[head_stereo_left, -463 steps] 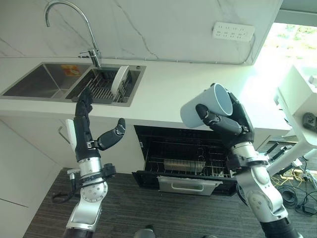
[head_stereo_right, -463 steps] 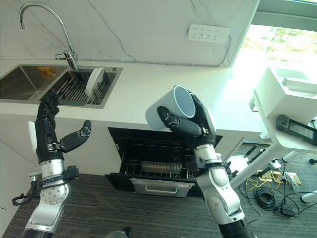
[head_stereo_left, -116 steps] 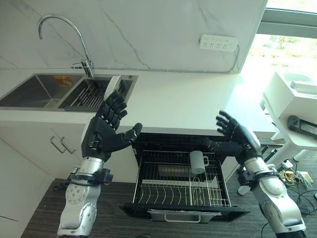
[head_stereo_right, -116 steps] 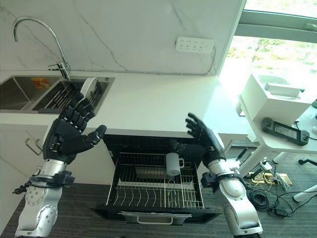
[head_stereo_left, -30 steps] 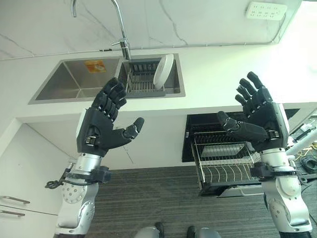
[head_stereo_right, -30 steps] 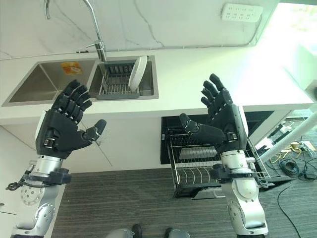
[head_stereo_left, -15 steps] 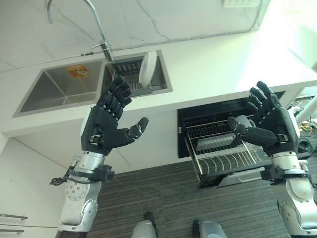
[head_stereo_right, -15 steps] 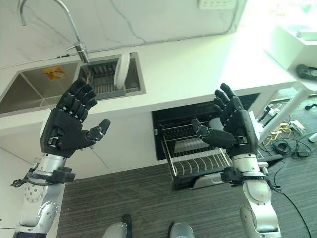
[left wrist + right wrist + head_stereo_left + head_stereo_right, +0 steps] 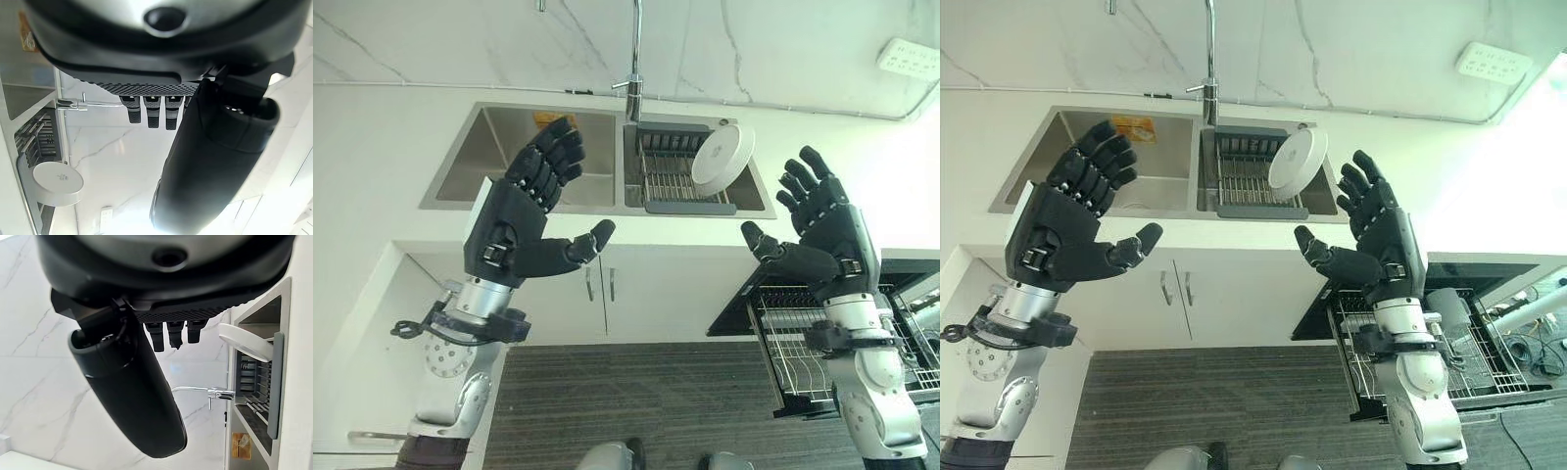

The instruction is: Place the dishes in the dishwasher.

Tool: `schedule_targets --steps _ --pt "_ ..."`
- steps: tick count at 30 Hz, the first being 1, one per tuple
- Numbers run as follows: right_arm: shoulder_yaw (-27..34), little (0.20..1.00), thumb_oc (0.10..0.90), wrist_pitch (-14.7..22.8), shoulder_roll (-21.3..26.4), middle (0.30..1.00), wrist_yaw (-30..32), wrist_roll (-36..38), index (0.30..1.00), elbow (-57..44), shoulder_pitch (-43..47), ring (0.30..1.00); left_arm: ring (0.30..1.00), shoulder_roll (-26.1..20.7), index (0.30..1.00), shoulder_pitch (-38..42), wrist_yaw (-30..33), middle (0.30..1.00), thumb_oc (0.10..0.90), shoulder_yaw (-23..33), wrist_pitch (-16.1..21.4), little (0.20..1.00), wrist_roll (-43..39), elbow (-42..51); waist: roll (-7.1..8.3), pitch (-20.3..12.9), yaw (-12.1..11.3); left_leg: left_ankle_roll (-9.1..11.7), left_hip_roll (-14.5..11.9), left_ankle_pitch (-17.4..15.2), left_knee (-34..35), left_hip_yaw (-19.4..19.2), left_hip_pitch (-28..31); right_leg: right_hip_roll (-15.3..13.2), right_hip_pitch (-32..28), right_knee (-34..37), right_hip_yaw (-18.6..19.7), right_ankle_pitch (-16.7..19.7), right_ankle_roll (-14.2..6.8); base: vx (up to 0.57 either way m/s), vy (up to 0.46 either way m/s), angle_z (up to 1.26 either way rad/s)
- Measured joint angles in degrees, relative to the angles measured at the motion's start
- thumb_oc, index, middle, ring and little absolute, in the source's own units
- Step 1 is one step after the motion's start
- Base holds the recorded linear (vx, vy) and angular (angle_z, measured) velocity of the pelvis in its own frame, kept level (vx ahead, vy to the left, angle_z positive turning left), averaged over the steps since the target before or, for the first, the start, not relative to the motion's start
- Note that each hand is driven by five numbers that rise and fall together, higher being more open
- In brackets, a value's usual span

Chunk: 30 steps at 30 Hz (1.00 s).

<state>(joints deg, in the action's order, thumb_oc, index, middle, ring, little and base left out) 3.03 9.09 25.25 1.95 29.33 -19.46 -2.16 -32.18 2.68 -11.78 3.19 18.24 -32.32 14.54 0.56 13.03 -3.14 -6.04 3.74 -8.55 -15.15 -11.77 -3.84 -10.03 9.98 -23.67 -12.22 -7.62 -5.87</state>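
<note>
Fingers on both the left hand [image 9: 514, 235] and the right hand [image 9: 822, 245] are spread and hold nothing. Your target, the white plate [image 9: 722, 155], stands on edge in the dish rack [image 9: 675, 176] in the sink [image 9: 519, 147]. Reach with the right hand, grasp its upper rim, probably free, then carry it to the open dishwasher rack [image 9: 1449, 343].

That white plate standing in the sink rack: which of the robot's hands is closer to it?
Right. The right hand is raised open just beside the white plate; the left hand, also open, is across the sink's other basin.
</note>
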Motion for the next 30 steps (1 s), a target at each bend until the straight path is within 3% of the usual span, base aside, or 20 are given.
schedule_targets --steps 1,2,3,4,5,9,10,15,20,24,25,27,28,30 --pt "-0.01 0.900 0.800 -0.04 -0.06 0.900 -0.42 0.00 0.900 0.03 -0.26 0.900 0.900 0.58 0.900 -0.40 -0.06 0.900 0.800 -0.09 0.00 0.900 0.06 0.00 -0.07 0.04 0.09 0.01 0.71 0.00 0.58 -0.62 -0.02 0.36 1.95 -0.01 0.08 0.16 0.07 0.16 -0.207 -0.23" --pt "-0.06 0.900 0.800 -0.11 -0.15 0.900 -0.49 0.00 0.900 0.10 -0.28 0.900 0.900 1.81 0.900 -0.75 -0.05 0.900 0.800 -0.19 0.02 0.900 0.31 -0.03 -0.20 0.11 0.53 2.03 1.21 -1.01 0.68 -0.54 -0.09 0.95 3.15 0.75 0.26 0.96 0.61 0.17 -0.219 -0.02" --pt "-0.35 0.900 0.800 -0.10 -1.52 0.900 -0.51 0.04 0.900 0.07 -0.04 0.900 0.900 2.49 0.900 -0.77 0.08 0.900 0.800 -0.15 0.48 0.900 1.35 -0.53 2.09 1.12 1.23 3.68 1.89 -5.05 -5.65 -0.45 -2.33 -0.84 3.94 1.83 2.47 3.37 0.23 0.19 -0.233 0.23" --pt "-0.05 0.900 0.800 0.31 -2.46 0.900 -0.63 0.06 0.900 -0.21 -0.28 0.900 0.900 0.86 0.900 -0.89 -0.04 0.900 0.800 -0.23 0.50 0.900 1.96 -0.10 3.94 1.03 2.11 -3.09 -0.15 -6.99 -12.24 1.47 -4.73 -3.38 5.11 0.79 5.32 4.21 -2.47 0.20 -0.244 0.12" --pt "0.01 0.900 0.800 0.36 -2.07 0.900 -0.83 0.04 0.900 0.12 -0.22 0.900 0.900 1.63 0.900 -2.05 -0.27 0.900 0.800 -0.02 0.67 0.900 2.33 -0.04 4.26 0.96 1.31 -0.90 -0.12 -9.00 -13.63 1.24 -4.60 -5.20 5.93 0.57 6.53 4.32 -4.18 0.21 -0.253 -0.01" --pt "0.01 0.900 0.800 -0.79 -1.91 0.900 -0.86 0.04 0.900 -0.34 0.02 0.900 0.900 1.59 0.900 -5.17 0.08 0.900 0.800 0.94 0.39 0.900 2.10 0.37 3.36 0.74 1.33 -0.13 -1.55 -6.53 -10.47 1.38 -3.71 -2.35 4.23 3.77 3.63 4.56 -1.89 0.18 -0.218 -0.01" --pt "0.00 0.900 0.800 -1.24 -1.93 0.900 -0.65 0.03 0.900 -0.34 0.12 0.900 0.900 1.64 0.900 -5.12 0.20 0.900 0.800 0.95 0.38 0.900 2.01 0.37 2.92 0.77 1.56 0.26 -1.61 -5.75 -9.12 1.82 -2.83 -1.44 3.08 5.47 3.80 5.69 -0.36 0.20 -0.248 0.11" --pt "0.20 0.900 0.800 -3.58 -0.50 0.900 0.21 0.06 0.900 -0.46 -1.20 0.900 0.900 2.51 0.900 -6.15 0.25 0.900 0.800 0.98 0.38 0.900 0.91 3.72 1.85 0.24 2.39 3.64 -3.95 -4.03 -3.45 2.94 2.22 1.44 -0.64 6.32 2.59 5.63 1.71 0.15 -0.231 0.04" --pt "1.34 0.900 0.800 -5.77 1.55 0.900 0.10 0.15 0.900 -0.43 -2.18 0.900 0.900 3.56 0.900 -5.97 0.26 0.900 0.800 0.93 0.39 0.900 1.01 5.22 0.48 -0.59 4.33 7.22 -6.60 -1.75 0.82 4.00 4.14 3.92 -0.59 4.37 0.48 2.85 5.63 0.08 -0.152 0.06" --pt "1.74 0.900 0.800 -5.81 2.91 0.900 -0.36 0.19 0.900 -0.42 -2.47 0.900 0.900 4.55 0.900 -6.42 0.22 0.900 0.800 0.93 0.42 0.900 0.97 5.19 0.43 -0.60 4.30 8.72 -6.45 -0.80 2.24 4.35 6.54 4.18 0.56 -0.36 1.12 -1.36 6.69 0.06 -0.061 -0.05" --pt "1.74 0.900 0.800 -5.84 3.08 0.900 -0.41 0.20 0.900 -0.41 -2.51 0.900 0.900 4.96 0.900 -6.45 0.01 0.900 0.800 0.90 0.42 0.900 0.97 5.09 0.33 -0.62 4.16 9.06 -6.43 -0.57 1.97 4.44 6.42 3.96 0.86 -1.67 1.33 -2.19 7.05 0.02 0.106 0.02" --pt "0.17 0.900 0.800 -5.84 2.84 0.900 0.31 0.18 0.900 0.90 -1.11 0.900 0.900 6.55 0.900 -6.03 -0.12 0.900 0.800 -2.11 0.57 0.900 1.05 4.90 -1.12 -0.65 4.01 9.21 -6.80 -2.44 -4.02 5.00 -0.18 4.25 1.27 -2.25 0.51 -2.48 7.84 0.04 0.226 0.07" --pt "-0.98 0.900 0.800 -5.86 2.84 0.900 0.33 0.15 0.900 1.26 -1.35 0.900 0.900 6.47 0.900 -6.07 -0.14 0.900 0.800 -3.30 0.58 0.900 1.15 4.78 -2.63 -0.72 3.19 8.84 -7.71 -1.08 -6.50 5.40 -4.09 5.32 1.36 -2.15 0.23 -2.71 8.37 0.04 0.254 -0.01" --pt "-1.05 0.900 0.800 -5.93 3.16 0.900 0.74 0.18 0.900 1.33 -1.96 0.900 0.900 6.44 0.900 -4.75 0.25 0.900 0.800 -3.25 0.74 0.900 1.18 3.71 -2.87 -0.69 2.99 8.51 -7.54 -0.08 -7.24 5.72 -5.67 4.93 1.56 -2.03 0.31 -2.59 8.19 0.04 0.313 -0.01"
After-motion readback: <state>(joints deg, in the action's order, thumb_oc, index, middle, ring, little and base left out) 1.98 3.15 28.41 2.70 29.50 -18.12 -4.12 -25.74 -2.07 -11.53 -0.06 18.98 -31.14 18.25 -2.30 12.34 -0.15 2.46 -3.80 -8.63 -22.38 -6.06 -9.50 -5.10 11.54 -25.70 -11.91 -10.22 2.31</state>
